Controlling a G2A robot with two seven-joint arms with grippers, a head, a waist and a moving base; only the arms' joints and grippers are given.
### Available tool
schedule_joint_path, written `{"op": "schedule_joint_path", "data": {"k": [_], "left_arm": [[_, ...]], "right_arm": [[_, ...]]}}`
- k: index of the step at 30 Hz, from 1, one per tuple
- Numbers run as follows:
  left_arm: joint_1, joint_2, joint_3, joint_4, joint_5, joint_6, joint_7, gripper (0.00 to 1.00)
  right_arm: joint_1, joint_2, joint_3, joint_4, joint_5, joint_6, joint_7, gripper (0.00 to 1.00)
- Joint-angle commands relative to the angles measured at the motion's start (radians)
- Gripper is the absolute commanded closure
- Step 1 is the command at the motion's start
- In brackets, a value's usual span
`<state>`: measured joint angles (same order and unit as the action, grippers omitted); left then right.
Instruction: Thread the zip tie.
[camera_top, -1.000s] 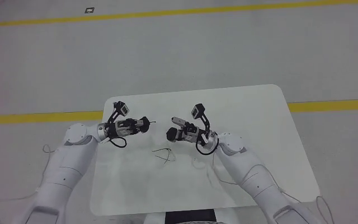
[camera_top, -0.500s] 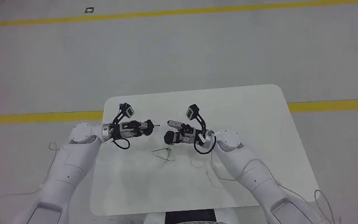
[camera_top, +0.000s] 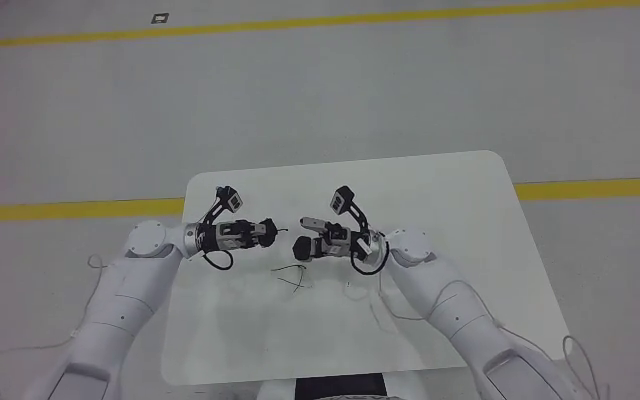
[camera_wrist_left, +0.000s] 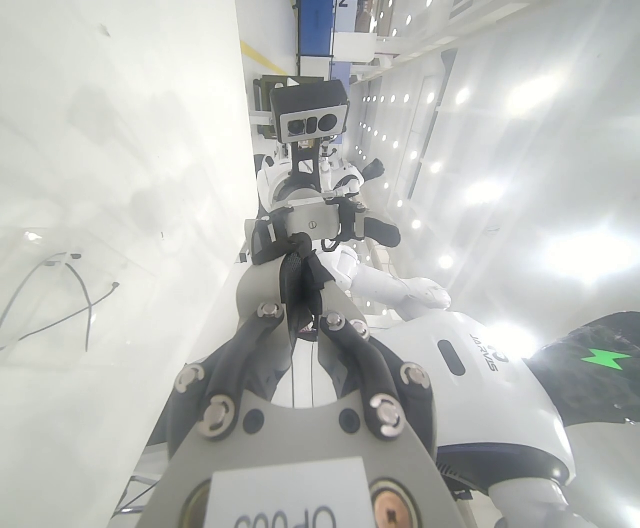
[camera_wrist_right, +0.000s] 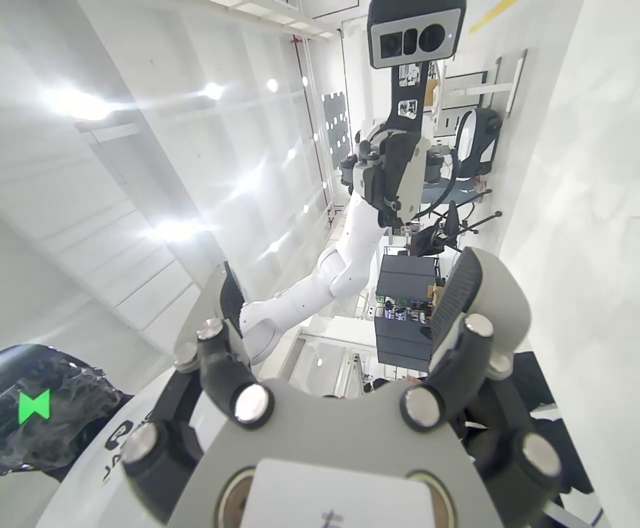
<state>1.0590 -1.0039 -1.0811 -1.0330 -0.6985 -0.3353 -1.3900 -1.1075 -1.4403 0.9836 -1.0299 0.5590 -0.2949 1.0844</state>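
Starting at the left gripper (camera_wrist_left: 298, 281), I see its jaws drawn almost together on a thin black strip, which I take to be the zip tie (camera_wrist_left: 300, 252). The strip runs out past the fingertips towards the other arm. The right gripper (camera_wrist_right: 347, 280) is spread wide with nothing between its pads.

From above, the two tools face each other nose to nose left of the middle of the table (camera_top: 450, 200). The right one sits at about 3 o'clock from the left one, near it but not touching. At roughly 5 o'clock from the left gripper, and 6 o'clock from the right, a few loose ties (camera_top: 293, 275) lie flat on the tabletop, clear of both arms.

My read is that I'm at the handover stage of the threading. One end of the tie is pinched and held up in the air, and the open hand is lined up to take the free end. I can't tell from any view whether that end is the tail or the head, but it doesn't yet sit inside the open jaws.

Next I'd need a small, slow closing move. The free end has to be centred between the right pads before I close them. The strip is thin and springy, so I expect it to flick aside if a pad nudges it off-centre.
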Motion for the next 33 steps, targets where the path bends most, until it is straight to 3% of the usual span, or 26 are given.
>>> {"op": "schedule_joint_path", "data": {"k": [1, 6, 22, 24, 25, 27, 33], "left_arm": [[0.0, 0.0, 0.0, 0.0, 0.0, 0.0, 0.0, 1.0], [0.0, 0.0, 0.0, 0.0, 0.0, 0.0, 0.0, 1.0], [0.0, 0.0, 0.0, 0.0, 0.0, 0.0, 0.0, 1.0], [0.0, 0.0, 0.0, 0.0, 0.0, 0.0, 0.0, 1.0], [0.0, 0.0, 0.0, 0.0, 0.0, 0.0, 0.0, 1.0], [0.0, 0.0, 0.0, 0.0, 0.0, 0.0, 0.0, 1.0], [0.0, 0.0, 0.0, 0.0, 0.0, 0.0, 0.0, 1.0]], "right_arm": [[-0.003, 0.002, 0.005, -0.006, -0.015, -0.001, -0.046, 0.0], [0.0, 0.003, 0.011, -0.007, -0.028, -0.027, -0.087, 0.0], [0.006, -0.003, -0.012, -0.032, -0.02, -0.004, -0.118, 0.0], [0.014, -0.006, -0.017, -0.022, -0.013, 0.001, -0.12, 0.26], [0.017, -0.007, -0.02, -0.016, -0.01, 0.002, -0.12, 0.45], [0.024, -0.01, -0.028, -0.001, -0.004, 0.005, -0.116, 0.55], [0.038, -0.018, -0.049, 0.044, 0.014, -0.001, -0.091, 0.68]]}}
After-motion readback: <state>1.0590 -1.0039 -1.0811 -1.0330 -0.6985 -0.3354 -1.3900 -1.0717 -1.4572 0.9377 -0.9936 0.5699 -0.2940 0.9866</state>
